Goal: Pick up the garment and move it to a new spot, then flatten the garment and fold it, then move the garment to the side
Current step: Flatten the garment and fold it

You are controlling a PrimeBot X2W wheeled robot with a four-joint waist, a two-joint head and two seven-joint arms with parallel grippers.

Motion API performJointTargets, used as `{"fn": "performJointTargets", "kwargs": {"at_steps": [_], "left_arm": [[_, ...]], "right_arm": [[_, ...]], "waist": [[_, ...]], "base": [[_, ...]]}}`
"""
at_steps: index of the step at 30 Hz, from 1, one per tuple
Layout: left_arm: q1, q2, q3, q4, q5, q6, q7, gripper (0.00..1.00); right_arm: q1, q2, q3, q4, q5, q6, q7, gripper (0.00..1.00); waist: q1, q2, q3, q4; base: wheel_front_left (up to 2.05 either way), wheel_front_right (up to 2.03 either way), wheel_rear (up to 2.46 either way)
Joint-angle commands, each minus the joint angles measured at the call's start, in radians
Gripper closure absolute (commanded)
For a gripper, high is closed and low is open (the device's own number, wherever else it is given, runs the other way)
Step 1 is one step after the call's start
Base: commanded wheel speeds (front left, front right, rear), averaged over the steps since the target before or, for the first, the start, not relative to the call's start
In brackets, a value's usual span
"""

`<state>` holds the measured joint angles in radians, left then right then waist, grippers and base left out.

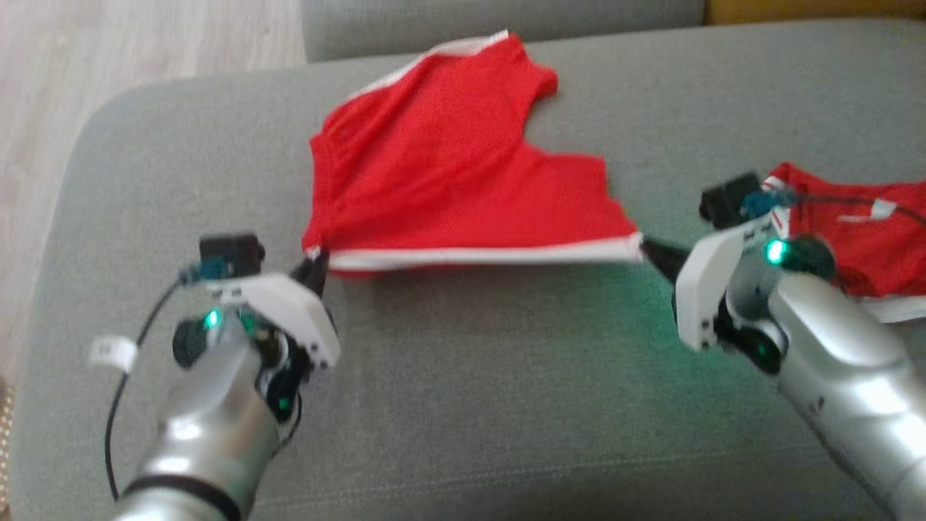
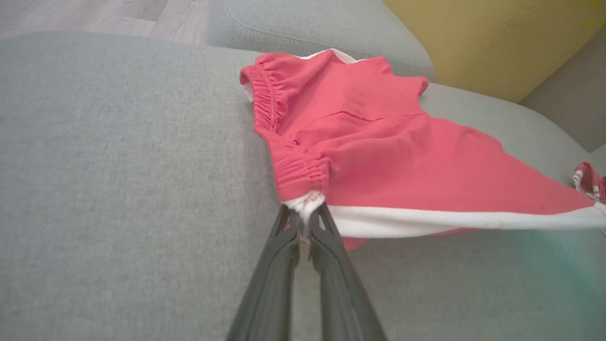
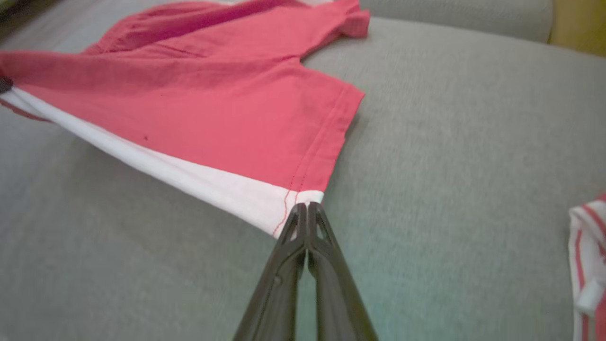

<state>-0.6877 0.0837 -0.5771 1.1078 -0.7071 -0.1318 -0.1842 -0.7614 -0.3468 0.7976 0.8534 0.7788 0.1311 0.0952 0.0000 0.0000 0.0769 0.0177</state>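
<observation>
The garment (image 1: 441, 174) is a pair of red shorts with a white side stripe, spread over a grey cushion (image 1: 463, 376). Its near white edge is stretched taut between both grippers and lifted a little off the cushion. My left gripper (image 1: 318, 262) is shut on the waistband corner (image 2: 305, 203), where the elastic gathers. My right gripper (image 1: 651, 250) is shut on the leg-hem corner (image 3: 303, 198). The far half of the garment (image 2: 341, 90) still lies on the cushion, with the other leg (image 3: 352, 19) pointing away.
A second red and white striped cloth (image 1: 868, 239) lies at the right, behind my right arm, seen also as the striped cloth (image 3: 587, 265). A second grey cushion (image 2: 322, 33) and a yellow surface (image 2: 487, 38) sit behind. Wooden floor (image 1: 108, 58) lies beyond the cushion's left edge.
</observation>
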Motion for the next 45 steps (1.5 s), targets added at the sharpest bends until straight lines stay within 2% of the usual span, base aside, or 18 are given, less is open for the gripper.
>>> {"fn": "performJointTargets", "kwargs": {"at_steps": [1,7,9,17,23,32,37,41,45], "left_arm": [[-0.018,0.04,0.022,-0.024,-0.004,0.001,-0.013,1.0],[0.108,0.052,0.007,-0.071,-0.041,0.001,-0.021,1.0],[0.157,0.062,0.003,-0.098,-0.053,0.001,-0.023,1.0],[0.265,0.073,-0.024,-0.198,-0.064,0.004,0.003,1.0],[0.355,0.099,-0.067,-0.292,-0.054,0.009,0.064,1.0],[0.517,0.183,-0.104,-0.552,-0.093,0.021,0.216,1.0],[0.598,0.243,-0.122,-0.739,-0.108,0.046,0.296,1.0],[0.635,0.273,-0.121,-0.837,-0.118,0.071,0.326,1.0],[0.643,0.284,-0.087,-0.944,-0.143,0.111,0.333,1.0]], "right_arm": [[0.008,-0.022,0.005,-0.023,0.008,0.0,0.005,1.0],[0.077,-0.111,0.069,-0.14,0.095,0.0,0.138,1.0],[0.096,-0.158,0.09,-0.202,0.132,0.0,0.205,1.0],[0.146,-0.276,0.106,-0.341,0.213,0.0,0.352,1.0],[0.189,-0.353,0.095,-0.417,0.256,0.0,0.467,1.0],[0.264,-0.449,0.068,-0.557,0.309,0.0,0.651,1.0],[0.315,-0.515,0.036,-0.632,0.332,0.0,0.736,1.0],[0.326,-0.53,-0.015,-0.662,0.335,0.0,0.761,1.0],[0.321,-0.496,-0.101,-0.669,0.319,0.0,0.746,1.0]], "waist": [[0.0,0.0,-0.025,-0.006],[0.0,0.0,-0.083,-0.019],[0.0,0.0,-0.095,-0.027],[0.0,0.0,-0.105,-0.025],[0.0,0.0,-0.128,-0.021],[0.0,0.0,-0.157,-0.012],[0.0,0.0,-0.167,-0.003],[0.0,0.0,-0.168,-0.001],[0.0,0.0,-0.158,0.007]], "base": [[0.0,0.0,0.0],[0.0,0.0,0.0],[0.0,0.0,0.0],[0.0,0.0,0.0],[0.0,0.0,0.0],[0.0,0.0,0.0],[0.0,0.0,0.0],[0.0,0.0,0.0],[0.0,0.0,0.0]]}}
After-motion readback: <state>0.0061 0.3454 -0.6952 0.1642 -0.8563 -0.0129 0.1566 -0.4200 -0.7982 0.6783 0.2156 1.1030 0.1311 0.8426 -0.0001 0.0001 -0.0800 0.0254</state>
